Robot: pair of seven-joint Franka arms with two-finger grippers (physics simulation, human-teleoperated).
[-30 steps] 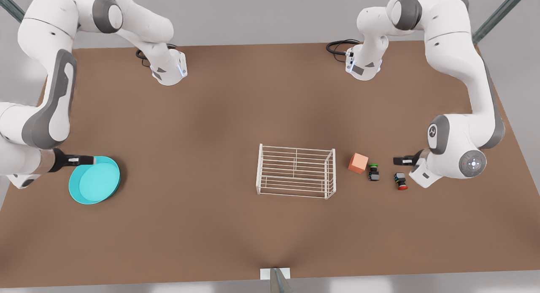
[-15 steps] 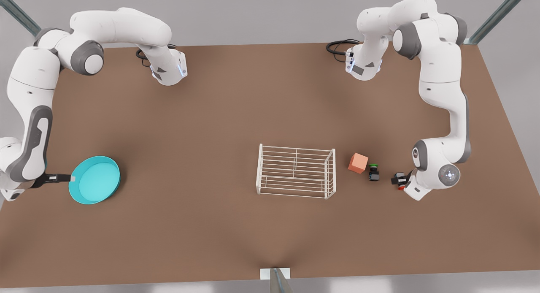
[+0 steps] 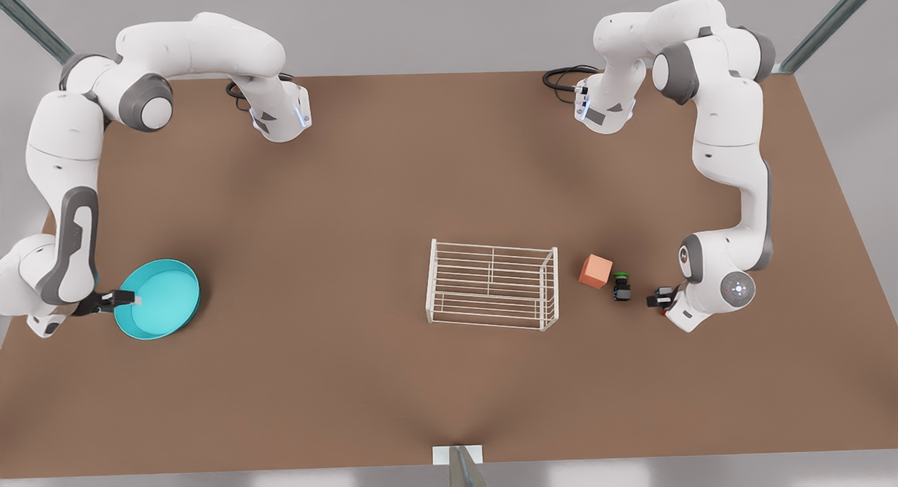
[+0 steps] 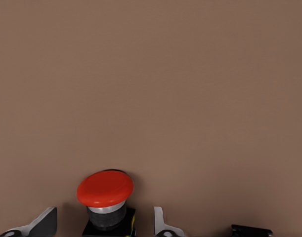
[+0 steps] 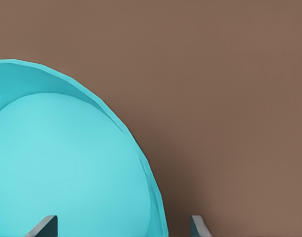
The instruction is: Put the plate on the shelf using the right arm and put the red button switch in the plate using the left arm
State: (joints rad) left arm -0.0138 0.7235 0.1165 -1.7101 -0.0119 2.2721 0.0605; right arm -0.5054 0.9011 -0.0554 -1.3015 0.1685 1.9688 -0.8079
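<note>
Low: left gripper (image 4: 105,224) straddling red button switch (image 4: 105,190), fingers apart.

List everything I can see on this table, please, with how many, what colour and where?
plate: 1, turquoise, near the table's edge at the front view's left.
shelf: 1, white wire, middle of the table, nothing on it.
orange cube: 1, orange, just beside the shelf on the front view's right.
green button switch: 1, black body with green cap, next to the cube.
red button switch: 1, black body with red cap, farthest from the shelf in that row.
table: 1, brown.
cables: 2 black coils, at the arm bases.
right gripper: 1, black, open, fingers astride the plate's rim.
left gripper: 1, black, open, fingers either side of the red button switch.
</note>
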